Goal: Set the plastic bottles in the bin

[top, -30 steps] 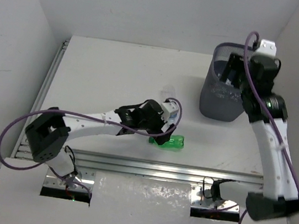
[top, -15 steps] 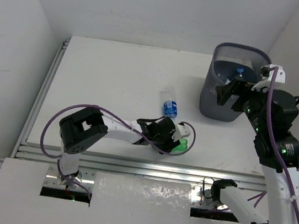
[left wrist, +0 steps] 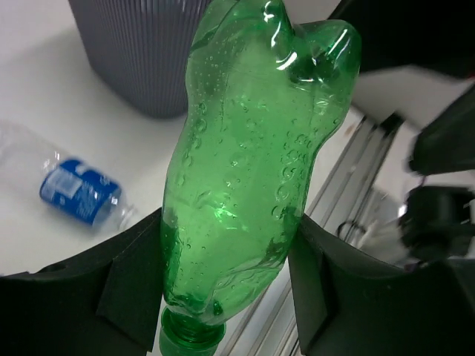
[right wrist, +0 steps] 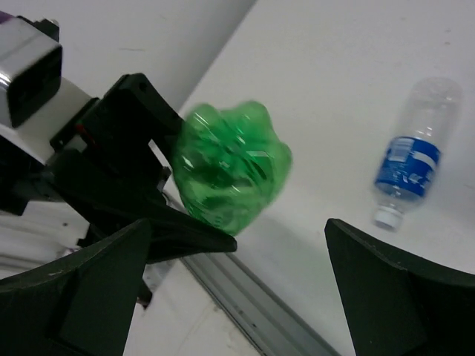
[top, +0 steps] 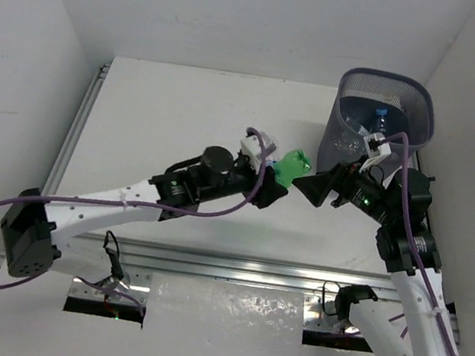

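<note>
Top external view: my left end effector (top: 274, 181) is clamped on the green bottle (top: 292, 164) midair. Its base points at my wide-open right end effector (top: 314, 189), and the mesh bin (top: 350, 163) is just beyond.

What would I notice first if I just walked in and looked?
The bright green bottle jumps out: the left gripper pinches it and holds it up above the table, close to the bin. The right gripper is open and points right at it. A clear bottle with a blue label lies on the table nearby.
</note>
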You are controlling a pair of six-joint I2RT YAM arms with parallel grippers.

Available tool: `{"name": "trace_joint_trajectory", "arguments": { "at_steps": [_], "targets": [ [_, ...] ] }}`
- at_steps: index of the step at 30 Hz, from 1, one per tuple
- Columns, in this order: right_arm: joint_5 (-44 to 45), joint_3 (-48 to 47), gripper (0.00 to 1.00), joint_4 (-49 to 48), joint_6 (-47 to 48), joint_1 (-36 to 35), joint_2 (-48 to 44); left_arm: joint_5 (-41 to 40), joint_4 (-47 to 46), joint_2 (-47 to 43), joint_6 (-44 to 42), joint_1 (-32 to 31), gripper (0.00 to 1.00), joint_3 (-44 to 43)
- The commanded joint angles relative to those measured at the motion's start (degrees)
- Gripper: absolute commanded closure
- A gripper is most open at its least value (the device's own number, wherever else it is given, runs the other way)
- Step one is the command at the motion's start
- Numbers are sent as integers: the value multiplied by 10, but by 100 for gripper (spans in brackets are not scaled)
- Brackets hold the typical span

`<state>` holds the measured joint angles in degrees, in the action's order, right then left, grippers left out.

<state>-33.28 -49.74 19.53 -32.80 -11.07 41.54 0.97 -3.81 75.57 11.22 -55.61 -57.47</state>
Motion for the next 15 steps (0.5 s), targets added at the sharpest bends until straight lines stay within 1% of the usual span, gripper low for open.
{"name": "trace_joint_trajectory", "arguments": {
  "at_steps": [1, 4, 6, 8, 9, 10, 11, 13, 14, 15],
  "targets": [
    [-69, 8, 1, -150, -75, -2, -6, 82, -94, -33, 42, 16, 100, 33],
    [-103, 1, 1, -176, -103, -3, 21, 141, -133, -37, 52, 17, 100, 35],
    [-99, -2, 1, -189, -117, -8, 38, 152, -157, -37, 55, 17, 100, 33],
    [-90, -11, 4, -186, -114, -18, 49, 168, -166, -35, 57, 17, 100, 25],
    [-91, -12, 7, -192, -112, -21, 54, 170, -166, -32, 58, 17, 100, 21],
    [-97, -12, 31, -192, -111, -27, 62, 169, -161, -30, 59, 17, 98, 8],
    [-110, -14, 47, -208, -113, -30, 64, 155, -145, -28, 58, 17, 80, 2],
    [-107, -21, 93, -204, -112, -31, 65, 126, -135, -32, 64, 17, 43, -5],
    [-88, -30, 100, -157, -98, -31, 61, 70, -121, -38, 69, 17, 1, -9],
    [-5, -66, 100, -121, -53, -31, 55, 25, -108, -43, 90, 17, 0, -11]
  ]
}}
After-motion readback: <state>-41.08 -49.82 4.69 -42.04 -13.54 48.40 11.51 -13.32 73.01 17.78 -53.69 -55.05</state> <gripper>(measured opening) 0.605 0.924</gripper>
